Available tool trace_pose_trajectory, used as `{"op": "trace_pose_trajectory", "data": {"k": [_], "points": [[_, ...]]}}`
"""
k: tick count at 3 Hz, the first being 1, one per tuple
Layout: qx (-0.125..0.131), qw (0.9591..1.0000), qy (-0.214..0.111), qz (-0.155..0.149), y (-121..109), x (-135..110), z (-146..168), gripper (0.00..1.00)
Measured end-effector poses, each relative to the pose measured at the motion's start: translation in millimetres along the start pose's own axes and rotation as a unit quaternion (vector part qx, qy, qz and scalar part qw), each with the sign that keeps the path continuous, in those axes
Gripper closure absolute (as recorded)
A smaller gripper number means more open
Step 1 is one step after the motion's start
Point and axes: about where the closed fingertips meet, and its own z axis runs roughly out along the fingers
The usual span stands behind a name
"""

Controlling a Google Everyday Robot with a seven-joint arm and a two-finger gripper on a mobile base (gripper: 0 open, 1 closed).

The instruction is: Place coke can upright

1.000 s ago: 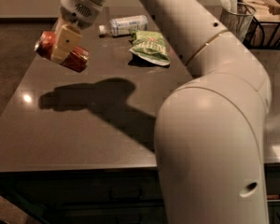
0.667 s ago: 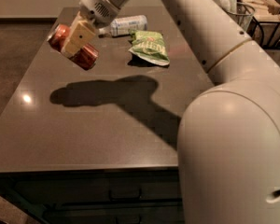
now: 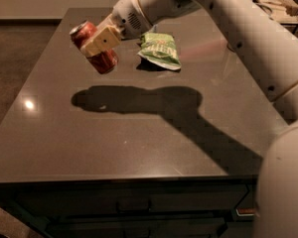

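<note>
The gripper pinches the can around its middle and holds it tilted in the air above the table, silver top pointing away from the arm. I judge the can light, thin-walled and smooth (easy to dent or slip), so this mid-body hold suits it. The far finger is hidden behind the can. A bag lies near the gripper, on the arm's side.

The gripper over the table has tan blocky fingers, and behind the jaws sits a fat white arm with small dark dots.
</note>
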Motion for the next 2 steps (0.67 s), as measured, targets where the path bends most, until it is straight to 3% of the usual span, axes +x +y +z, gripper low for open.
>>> {"op": "trace_pose_trajectory", "data": {"k": [1, 2], "points": [[0.035, 0.9977, -0.056, 0.016, 0.4, 8.3, -7.4, 1.0], [0.064, 0.9893, -0.126, 0.036, 3.4, 9.3, -5.2, 1.0]]}}
